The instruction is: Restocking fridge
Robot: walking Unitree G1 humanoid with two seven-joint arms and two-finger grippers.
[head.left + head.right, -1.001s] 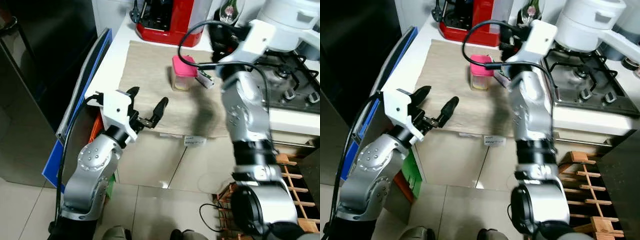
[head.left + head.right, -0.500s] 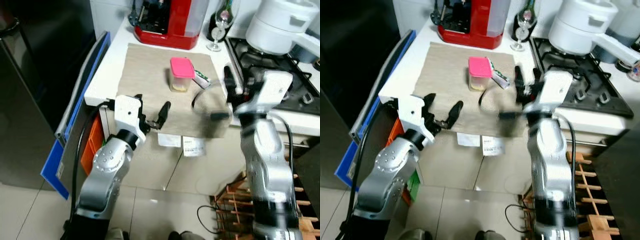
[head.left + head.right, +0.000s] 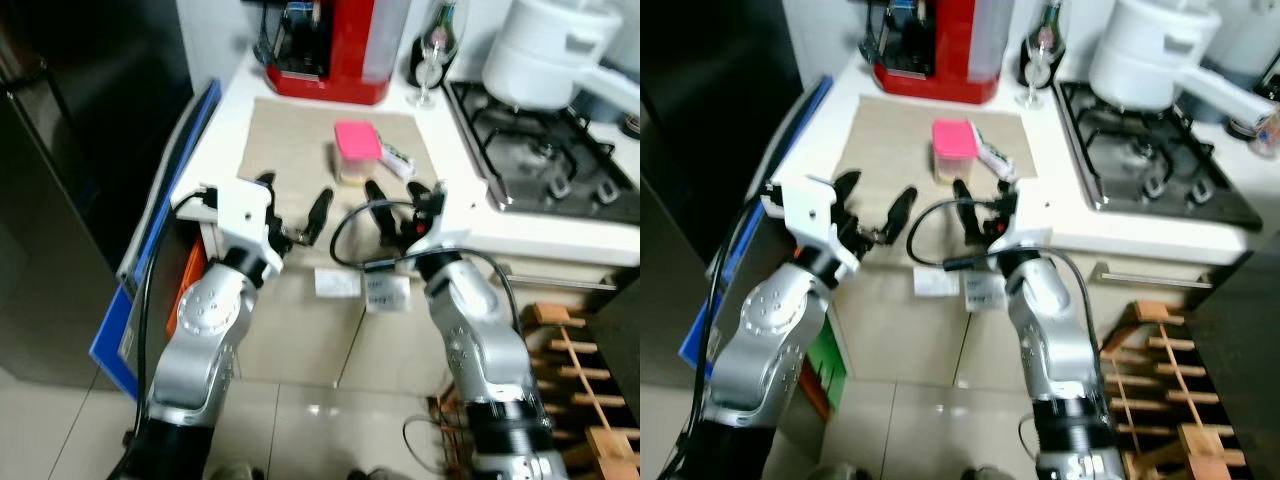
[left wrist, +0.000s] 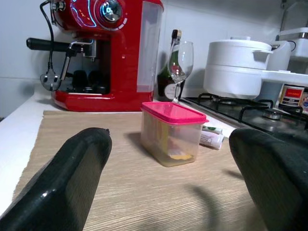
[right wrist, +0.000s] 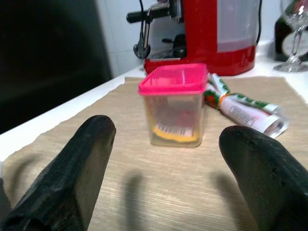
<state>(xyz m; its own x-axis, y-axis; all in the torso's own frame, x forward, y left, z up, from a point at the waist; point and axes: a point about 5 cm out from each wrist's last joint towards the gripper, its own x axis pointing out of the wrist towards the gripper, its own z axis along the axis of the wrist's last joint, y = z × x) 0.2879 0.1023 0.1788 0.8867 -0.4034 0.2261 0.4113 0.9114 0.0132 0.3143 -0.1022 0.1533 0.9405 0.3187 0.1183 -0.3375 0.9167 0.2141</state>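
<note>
Tub [image 3: 356, 152] with pink lid bears a barcode label, unreadable; left gripper [image 3: 292, 209] and right gripper [image 3: 396, 202] both spread, near edge of mat [image 3: 290, 150]

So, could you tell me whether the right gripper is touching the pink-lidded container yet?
Apart. In the right wrist view, the right gripper has its fingers spread open, and bare mat lies between them and the pink-lidded container.
</note>
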